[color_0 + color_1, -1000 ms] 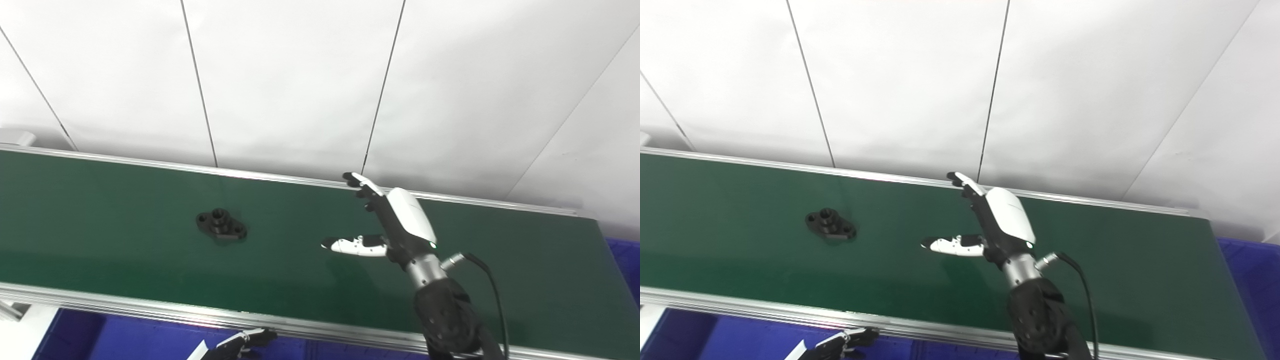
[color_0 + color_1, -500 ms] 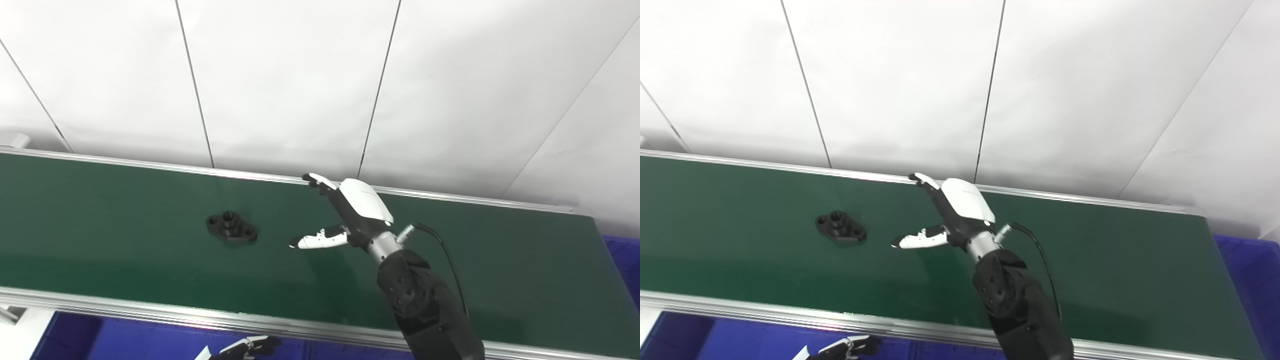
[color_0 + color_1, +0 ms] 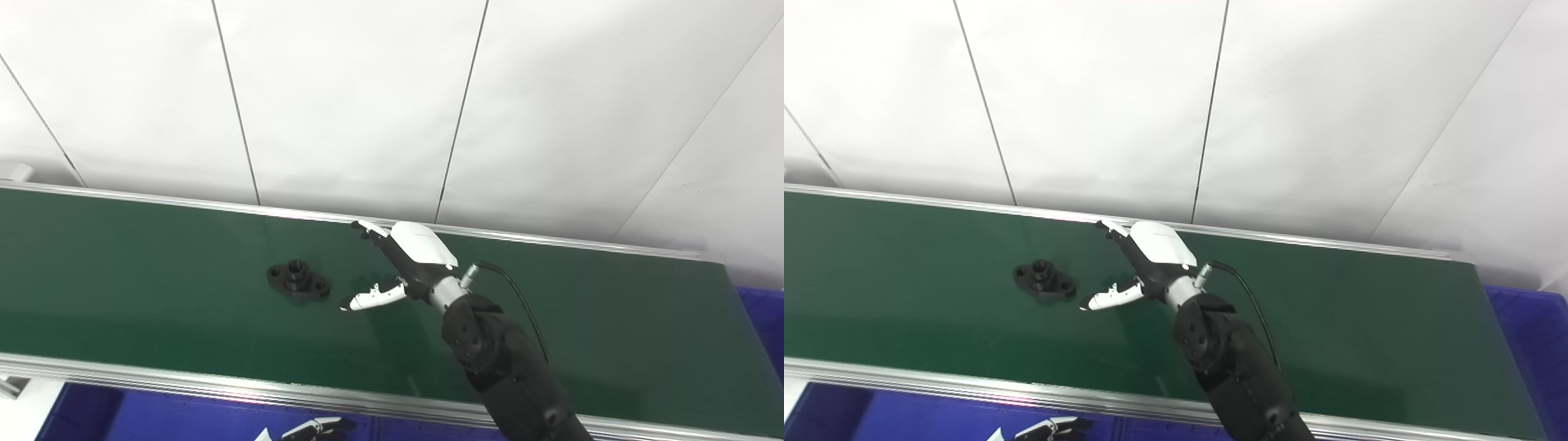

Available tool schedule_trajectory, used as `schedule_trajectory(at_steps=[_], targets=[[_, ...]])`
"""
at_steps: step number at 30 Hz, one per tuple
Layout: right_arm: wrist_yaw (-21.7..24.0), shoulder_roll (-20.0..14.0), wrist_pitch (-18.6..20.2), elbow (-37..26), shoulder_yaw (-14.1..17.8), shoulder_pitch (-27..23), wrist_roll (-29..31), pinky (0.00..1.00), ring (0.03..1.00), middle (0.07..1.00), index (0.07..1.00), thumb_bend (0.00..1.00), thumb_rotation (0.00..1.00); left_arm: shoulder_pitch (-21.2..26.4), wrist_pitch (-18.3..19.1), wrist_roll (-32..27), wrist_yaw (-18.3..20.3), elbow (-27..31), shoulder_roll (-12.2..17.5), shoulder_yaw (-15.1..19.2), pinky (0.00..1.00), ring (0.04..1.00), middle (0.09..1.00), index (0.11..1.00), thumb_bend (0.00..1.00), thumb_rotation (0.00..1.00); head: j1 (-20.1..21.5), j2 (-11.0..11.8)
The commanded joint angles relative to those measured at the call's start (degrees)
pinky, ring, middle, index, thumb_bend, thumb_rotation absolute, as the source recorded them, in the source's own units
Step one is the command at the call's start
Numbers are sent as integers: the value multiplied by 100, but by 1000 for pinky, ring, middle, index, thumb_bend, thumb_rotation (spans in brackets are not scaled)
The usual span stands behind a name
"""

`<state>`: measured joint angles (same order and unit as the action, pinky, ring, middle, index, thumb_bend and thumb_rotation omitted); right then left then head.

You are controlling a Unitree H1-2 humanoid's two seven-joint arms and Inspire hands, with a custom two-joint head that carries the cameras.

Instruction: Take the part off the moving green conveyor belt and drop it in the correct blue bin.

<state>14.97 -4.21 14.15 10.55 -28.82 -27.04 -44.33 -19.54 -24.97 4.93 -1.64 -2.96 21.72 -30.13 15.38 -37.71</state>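
The right hand [image 3: 401, 260] hovers over the green conveyor belt [image 3: 153, 306], fingers spread and holding nothing, just beside the black part [image 3: 298, 281]. Only the left hand's [image 3: 318, 427] fingertips show at the bottom edge; its state cannot be told.

Two head cameras, side by side, look down and forward across green conveyor belt [image 3: 122, 294] toward white panelled wall [image 3: 343, 104]. Mid range. Right eye view set slightly rightward: same scene sits further left. Both share belt, wall, blue bin [image 3: 1528, 343] at right edge.
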Motion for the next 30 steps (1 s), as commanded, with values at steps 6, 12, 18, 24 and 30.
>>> schedule_trajectory(at_steps=[6, 12, 18, 24, 30], targets=[[-18, 128, -156, 202, -122, -390, 92, 754, 841, 876, 922, 771, 435, 22, -196, 150, -303, 174, 72, -183, 683, 791, 846, 782, 898, 411, -209, -81], [199, 149, -117, 425, -258, -637, 148, 759, 836, 871, 905, 766, 434, 48, -195, 175, -400, 202, 82, -279, 684, 790, 846, 780, 902, 401, -311, -140], [405, 96, -106, 579, -450, -913, 58, 714, 791, 818, 836, 792, 359, 97, -195, 208, -522, 202, 67, -381, 685, 789, 847, 785, 900, 390, -430, -219], [577, 109, -22, 666, -584, -1113, -24, 660, 748, 776, 795, 828, 306, 117, -195, 213, -532, 220, 57, -428, 697, 799, 857, 791, 901, 377, -548, -297], [896, 43, -19, 667, -817, -1260, -207, 654, 754, 794, 802, 825, 262, 133, -195, 288, -641, 218, 15, -489, 694, 798, 861, 798, 896, 358, -630, -357]])
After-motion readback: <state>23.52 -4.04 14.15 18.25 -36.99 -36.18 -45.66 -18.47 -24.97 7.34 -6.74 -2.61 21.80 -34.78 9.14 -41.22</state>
